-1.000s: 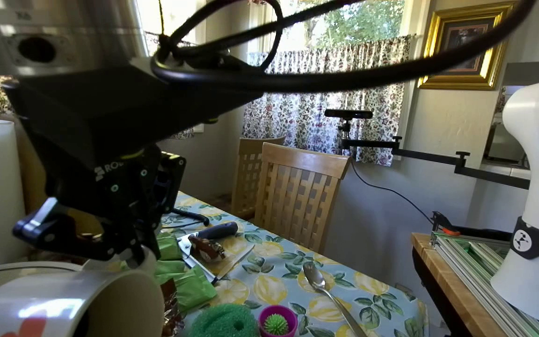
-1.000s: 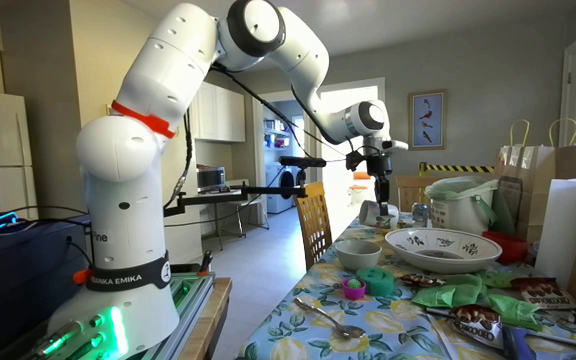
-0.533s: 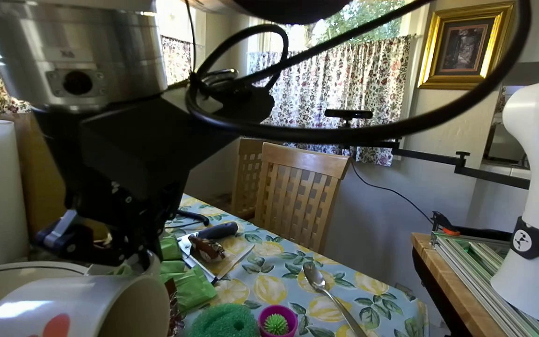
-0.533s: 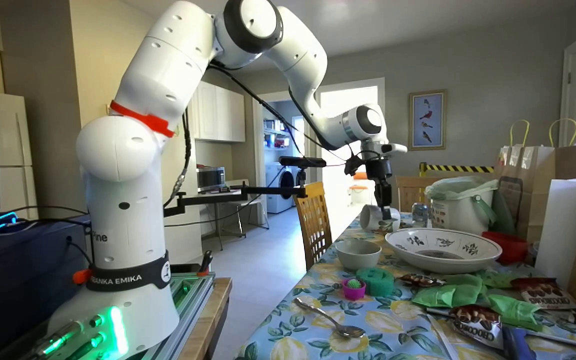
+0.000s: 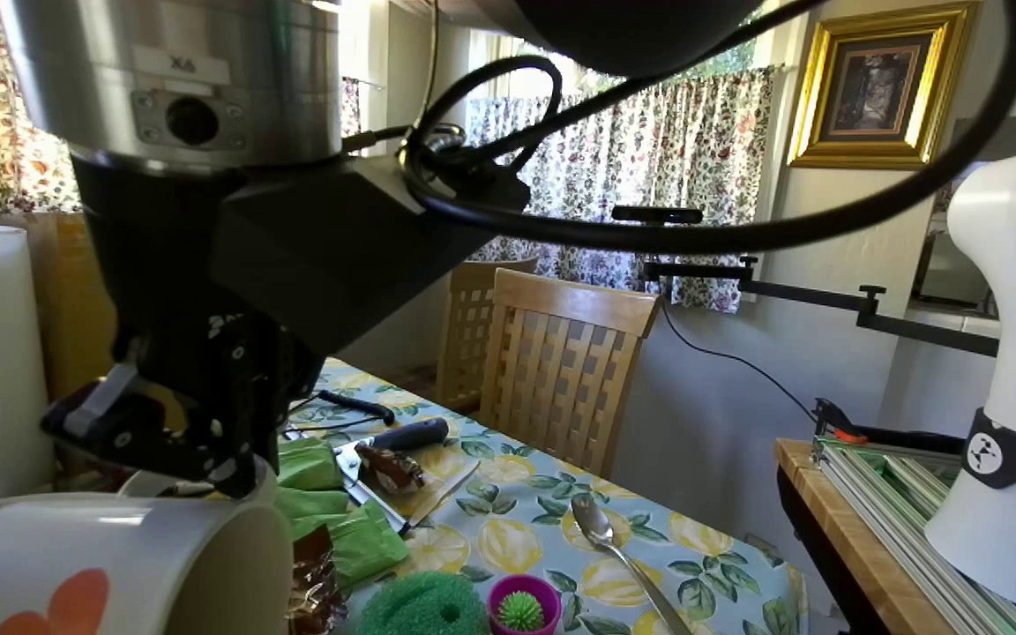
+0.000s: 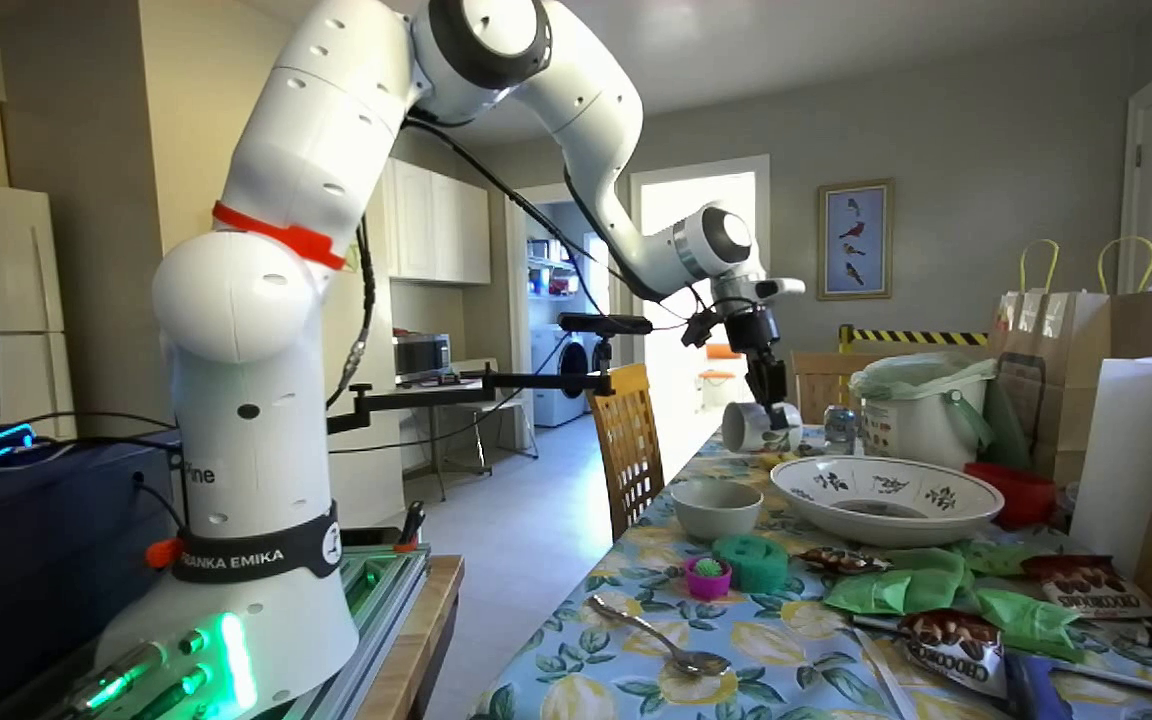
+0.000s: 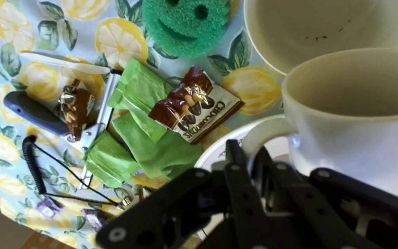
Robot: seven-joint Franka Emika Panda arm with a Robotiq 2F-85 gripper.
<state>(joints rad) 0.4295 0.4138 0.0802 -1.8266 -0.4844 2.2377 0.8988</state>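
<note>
A white mug (image 7: 351, 152) hangs on its side from my gripper (image 7: 247, 147), which is shut on the mug's handle (image 7: 269, 128). One black finger stands on each side of the handle. In an exterior view the mug (image 5: 129, 556) shows a red heart-shaped print, its mouth turned sideways. From farther off, in an exterior view, the gripper (image 6: 772, 412) leans and the mug (image 6: 744, 428) is seen behind a wide dish. In the wrist view the mug partly covers a pale bowl (image 7: 271, 38) and the patterned dish (image 7: 216, 152) beneath.
On the table are a green sponge (image 7: 185, 31), a pink cup (image 6: 707, 586), a spoon (image 6: 636, 622), green packets (image 7: 147, 138) and brown snack packets (image 7: 199, 110). Toward the back stand a can (image 6: 839, 428), a white bin (image 6: 921, 430) and paper bags (image 6: 1056, 350).
My gripper has gone from nearly upright to leaning in an exterior view, while the upper arm has drawn back a little. The mug has shifted slightly with it, still gripped by its handle.
</note>
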